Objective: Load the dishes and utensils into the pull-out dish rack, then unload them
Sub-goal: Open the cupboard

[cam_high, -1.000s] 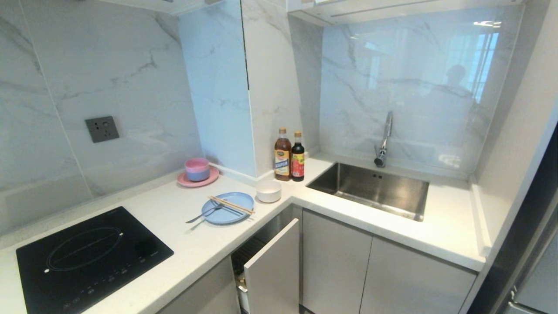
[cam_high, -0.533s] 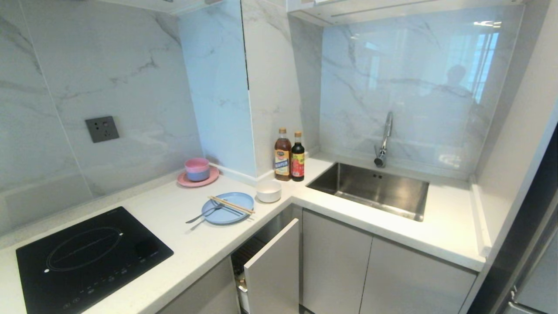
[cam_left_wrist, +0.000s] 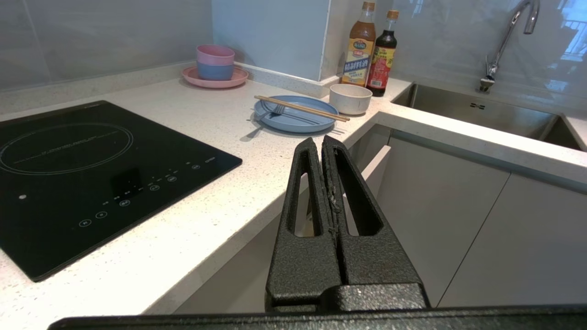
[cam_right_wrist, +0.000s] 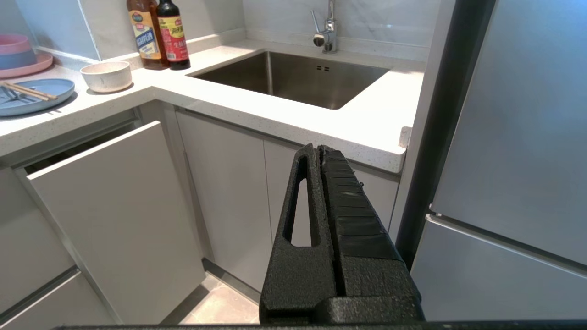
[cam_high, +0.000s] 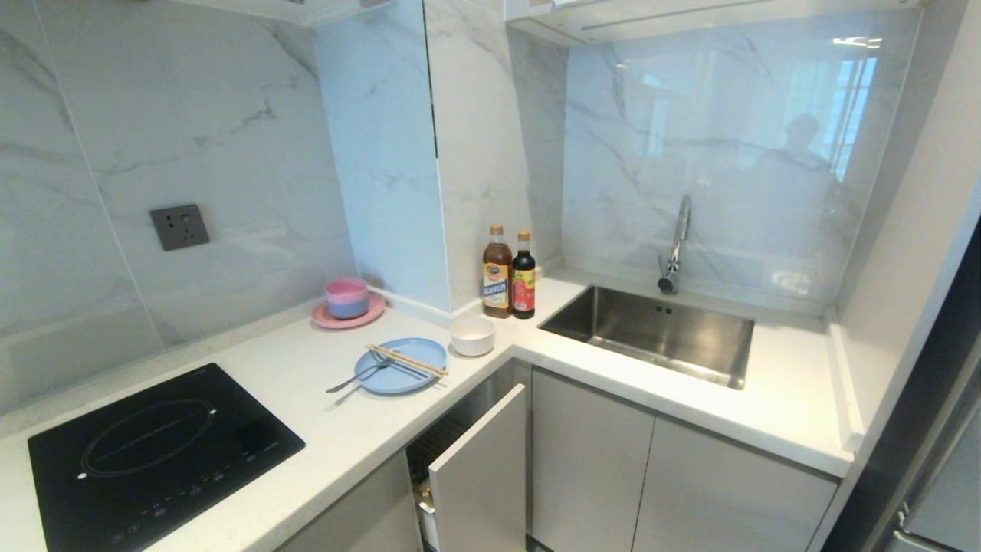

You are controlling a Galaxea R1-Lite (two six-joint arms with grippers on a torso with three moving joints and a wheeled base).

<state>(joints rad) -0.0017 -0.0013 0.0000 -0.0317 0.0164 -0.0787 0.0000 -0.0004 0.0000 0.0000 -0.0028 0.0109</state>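
Nothing's loaded yet: the light-blue plate sits at the table's inner corner edge, right above the part-open pull-out dish rack, handy for loading. The 2 chopsticks lie across it, long axis running toward the off-white bowl, with the fork alongside. Left claw and right claw are both pressed together, empty, hanging below table height.

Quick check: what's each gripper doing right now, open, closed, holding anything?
Left gripper: closed, empty, parked below the counter edge near the rack.
Right gripper: closed, empty, parked in front of the cabinets under the sink.
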